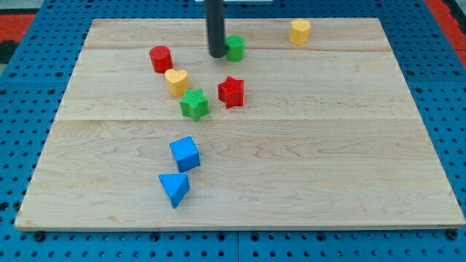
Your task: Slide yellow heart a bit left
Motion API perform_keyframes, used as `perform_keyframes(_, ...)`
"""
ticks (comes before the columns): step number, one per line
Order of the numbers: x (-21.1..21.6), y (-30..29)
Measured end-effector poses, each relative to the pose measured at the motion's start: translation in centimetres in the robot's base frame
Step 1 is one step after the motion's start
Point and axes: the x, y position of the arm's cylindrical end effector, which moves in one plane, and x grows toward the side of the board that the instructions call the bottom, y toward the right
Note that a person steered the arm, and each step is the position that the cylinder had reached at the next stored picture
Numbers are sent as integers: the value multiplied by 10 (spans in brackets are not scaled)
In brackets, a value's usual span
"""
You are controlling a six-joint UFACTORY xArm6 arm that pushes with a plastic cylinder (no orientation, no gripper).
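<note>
The yellow heart (176,81) lies on the wooden board (328,145), left of centre in the upper half. My tip (217,54) is up and to the right of the heart, a clear gap away, and right beside the left side of a green cylinder-like block (235,47). A red cylinder (160,58) sits just up-left of the heart. A green star (194,104) sits just below-right of the heart, close to it. A red star (231,91) is to the heart's right.
A yellow hexagonal block (300,31) stands near the board's top right. A blue cube (185,153) and a blue triangle (174,188) lie lower down, left of centre. Blue pegboard (29,94) surrounds the board.
</note>
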Motion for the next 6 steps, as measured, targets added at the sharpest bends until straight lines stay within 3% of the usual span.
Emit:
perform_keyframes(2, 12, 22)
perform_keyframes(4, 71, -88)
perform_keyframes(5, 73, -151)
perform_keyframes(6, 47, -155)
